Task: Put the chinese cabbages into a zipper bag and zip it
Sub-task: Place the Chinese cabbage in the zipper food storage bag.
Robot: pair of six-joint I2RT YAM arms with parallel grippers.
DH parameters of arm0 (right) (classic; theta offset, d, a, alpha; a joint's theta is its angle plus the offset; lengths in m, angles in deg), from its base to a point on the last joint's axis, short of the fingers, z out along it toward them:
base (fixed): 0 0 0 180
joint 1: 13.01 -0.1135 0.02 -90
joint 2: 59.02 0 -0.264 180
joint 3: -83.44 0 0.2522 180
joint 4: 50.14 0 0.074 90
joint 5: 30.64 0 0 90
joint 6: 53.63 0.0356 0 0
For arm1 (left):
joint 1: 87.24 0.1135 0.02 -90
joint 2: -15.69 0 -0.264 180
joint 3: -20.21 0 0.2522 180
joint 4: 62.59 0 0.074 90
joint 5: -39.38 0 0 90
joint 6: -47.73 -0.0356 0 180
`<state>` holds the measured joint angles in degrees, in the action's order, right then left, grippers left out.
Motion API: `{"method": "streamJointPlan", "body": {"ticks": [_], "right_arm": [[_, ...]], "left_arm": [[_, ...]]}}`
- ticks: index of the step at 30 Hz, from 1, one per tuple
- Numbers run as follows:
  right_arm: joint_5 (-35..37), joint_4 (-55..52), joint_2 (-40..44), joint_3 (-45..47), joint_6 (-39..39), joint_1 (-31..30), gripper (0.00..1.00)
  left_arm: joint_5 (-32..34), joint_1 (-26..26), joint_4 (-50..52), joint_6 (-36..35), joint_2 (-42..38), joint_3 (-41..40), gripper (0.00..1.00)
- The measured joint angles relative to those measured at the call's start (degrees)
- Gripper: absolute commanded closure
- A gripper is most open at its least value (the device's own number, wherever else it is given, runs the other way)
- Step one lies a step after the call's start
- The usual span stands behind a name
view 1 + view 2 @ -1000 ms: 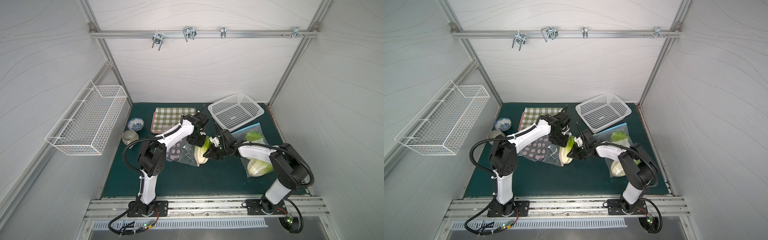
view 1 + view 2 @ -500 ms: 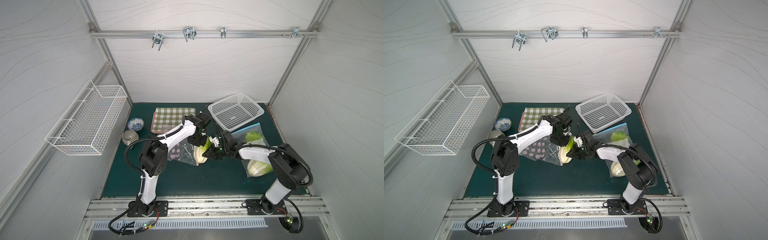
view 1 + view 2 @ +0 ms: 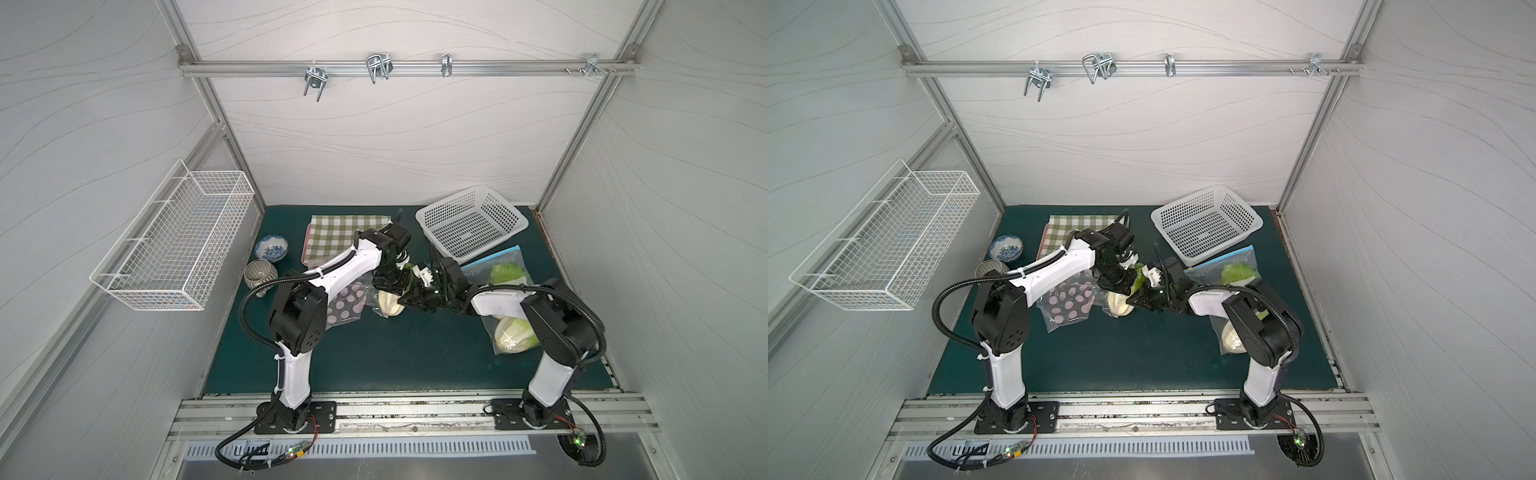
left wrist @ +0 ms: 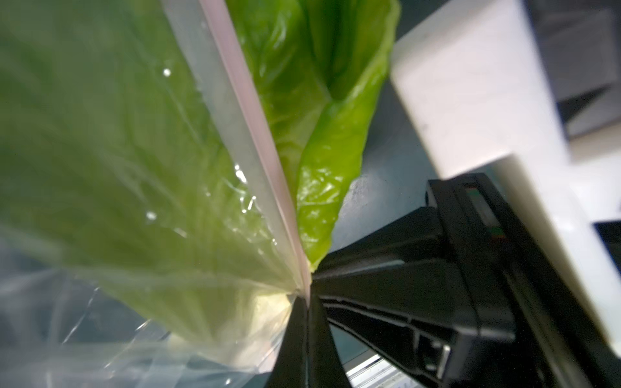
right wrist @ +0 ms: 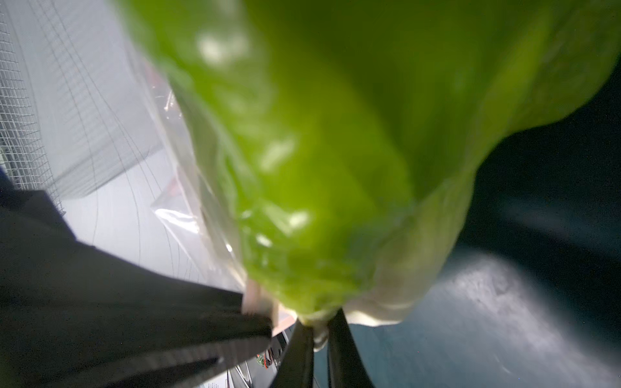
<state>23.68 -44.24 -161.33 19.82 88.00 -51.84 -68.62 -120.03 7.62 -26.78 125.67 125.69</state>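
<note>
Green worktop point(image 3: 374, 353), dead centre: left pincer point(image 4: 306, 309) clamped on the clear zipper bag point(image 4: 255, 134) at its pink strip, right pincer point(image 5: 316, 332) pinching the cabbage point(image 4: 322, 151), pale-based, bright green, partly bagged.

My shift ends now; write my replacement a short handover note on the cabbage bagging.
Left gripper: shut on the pink zip strip of the clear pink-dotted zipper bag.
Right gripper: shut on a green-and-white chinese cabbage, base inside that bag, leaf tips sticking out.
Two more cabbages lie at a blue-edged clear bag farther right.
Done: one partly in. Left: push it in, add the rest, zip.
</note>
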Motion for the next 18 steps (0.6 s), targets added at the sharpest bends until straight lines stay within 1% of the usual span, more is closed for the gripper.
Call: {"method": "streamJointPlan", "body": {"ticks": [5,7,10,14,18], "right_arm": [[-1.88,-0.74,0.74,-1.05,-1.51,0.22,0.79],[-1.92,-3.54,2.43,-1.88,-3.58,0.22,0.75],[-1.95,-8.39,5.51,-3.82,-6.58,0.22,0.67],[-1.62,-15.98,9.90,-6.34,-11.26,0.46,0.61],[-0.35,-23.37,13.81,-10.27,-15.85,0.63,0.56]], "left_arm": [[-8.87,5.38,-4.55,3.19,-4.33,-5.07,0.99],[-11.96,6.88,-6.36,4.52,-5.73,-6.47,0.99],[-16.39,7.82,-10.05,6.80,-6.86,-8.46,0.99],[-22.08,9.70,-16.06,10.91,-8.70,-12.48,1.00],[-26.23,11.23,-21.16,15.26,-10.32,-15.17,1.00]]}}
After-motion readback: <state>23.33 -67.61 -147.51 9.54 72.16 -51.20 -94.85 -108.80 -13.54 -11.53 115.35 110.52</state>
